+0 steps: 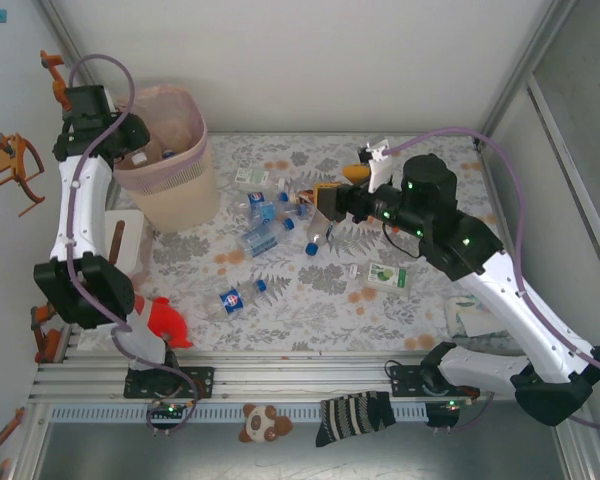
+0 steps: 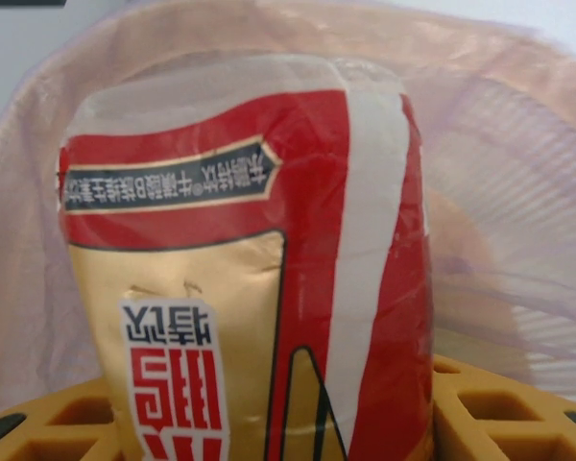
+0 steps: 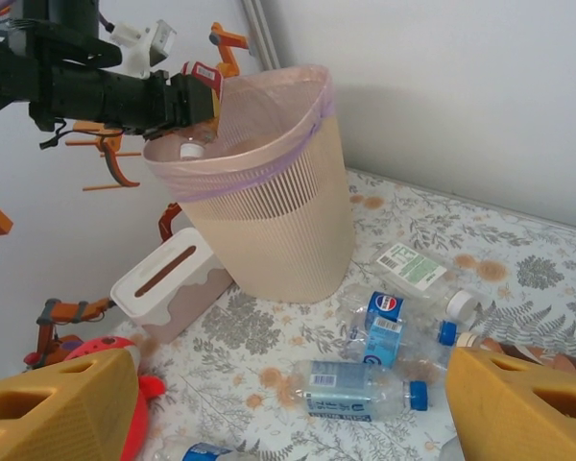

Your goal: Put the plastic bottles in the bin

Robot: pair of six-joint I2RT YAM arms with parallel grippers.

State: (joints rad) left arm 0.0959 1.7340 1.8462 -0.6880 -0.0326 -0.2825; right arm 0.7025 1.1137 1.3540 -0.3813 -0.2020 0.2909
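While the bin [image 3: 269, 230] is ribbed, bottles [image 3: 360, 389] look smooth.

The red-labelled bottle [image 2: 259, 269] (left wrist view) runs off the bottom edge.

Bright, diffuse light, soft shadows (a faint one on the wall [image 3: 461, 96]).

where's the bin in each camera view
top external: bin at upper left, beside the left arm.
left wrist: its lined inside, behind the held bottle.
right wrist: centre left, standing on the table.
shared landmark: the pink bag over its rim.
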